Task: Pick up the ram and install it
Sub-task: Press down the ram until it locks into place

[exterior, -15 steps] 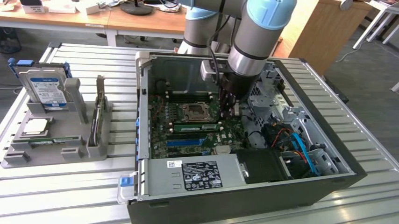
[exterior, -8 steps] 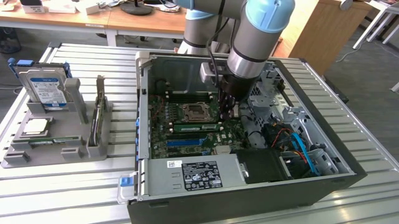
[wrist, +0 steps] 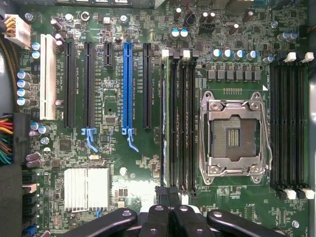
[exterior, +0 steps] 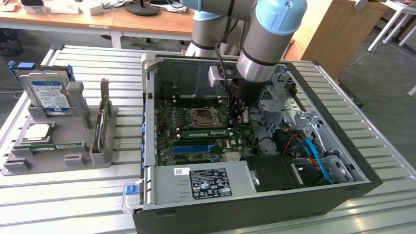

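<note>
One ram (exterior: 205, 132), a thin green stick with a white label, stands in a motherboard slot just beside the empty CPU socket (exterior: 203, 117) inside the open computer case. In the wrist view this ram (wrist: 165, 118) appears edge-on in the slot farthest from the socket (wrist: 232, 133). My gripper (exterior: 235, 118) hangs straight down over the end of that row of slots, its black fingers (wrist: 158, 219) pressed together with nothing between them. A second ram (exterior: 58, 146) lies in the grey tray on the exterior view's left.
The grey tray (exterior: 39, 165) also holds a hard drive (exterior: 47, 92), a square silver CPU (exterior: 37, 131) and an upright expansion card (exterior: 103, 117). Inside the case are a power supply (exterior: 201, 183), drive cage and cables (exterior: 312, 151). Case walls ring the motherboard.
</note>
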You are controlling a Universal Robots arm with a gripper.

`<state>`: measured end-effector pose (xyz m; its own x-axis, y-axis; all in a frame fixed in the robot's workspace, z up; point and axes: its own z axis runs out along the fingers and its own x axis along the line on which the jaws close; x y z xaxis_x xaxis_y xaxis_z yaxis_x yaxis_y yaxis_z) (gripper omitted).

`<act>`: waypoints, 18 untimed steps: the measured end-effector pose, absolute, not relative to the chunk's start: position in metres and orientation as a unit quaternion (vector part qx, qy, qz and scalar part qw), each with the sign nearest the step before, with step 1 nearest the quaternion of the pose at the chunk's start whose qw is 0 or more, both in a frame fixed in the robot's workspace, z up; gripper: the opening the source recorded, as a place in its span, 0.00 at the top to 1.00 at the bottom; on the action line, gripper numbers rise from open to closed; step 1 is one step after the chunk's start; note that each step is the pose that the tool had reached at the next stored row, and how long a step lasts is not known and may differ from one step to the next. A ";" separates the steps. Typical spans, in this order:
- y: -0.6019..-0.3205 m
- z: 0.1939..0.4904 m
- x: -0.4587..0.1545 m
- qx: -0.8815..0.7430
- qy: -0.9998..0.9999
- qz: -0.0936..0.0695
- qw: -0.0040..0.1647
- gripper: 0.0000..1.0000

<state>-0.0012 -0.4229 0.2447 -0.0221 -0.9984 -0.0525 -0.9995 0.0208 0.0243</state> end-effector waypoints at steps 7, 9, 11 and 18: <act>-0.420 0.245 -0.001 -0.699 0.714 0.027 0.010 0.90; -0.420 0.244 -0.001 -0.699 0.714 0.025 0.008 0.90; -0.420 0.243 -0.001 -0.699 0.714 0.023 0.006 0.90; -0.420 0.243 -0.001 -0.700 0.714 0.019 0.000 0.90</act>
<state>-0.0012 -0.4202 0.2426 -0.0212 -0.9994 -0.0269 -0.9994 0.0205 0.0267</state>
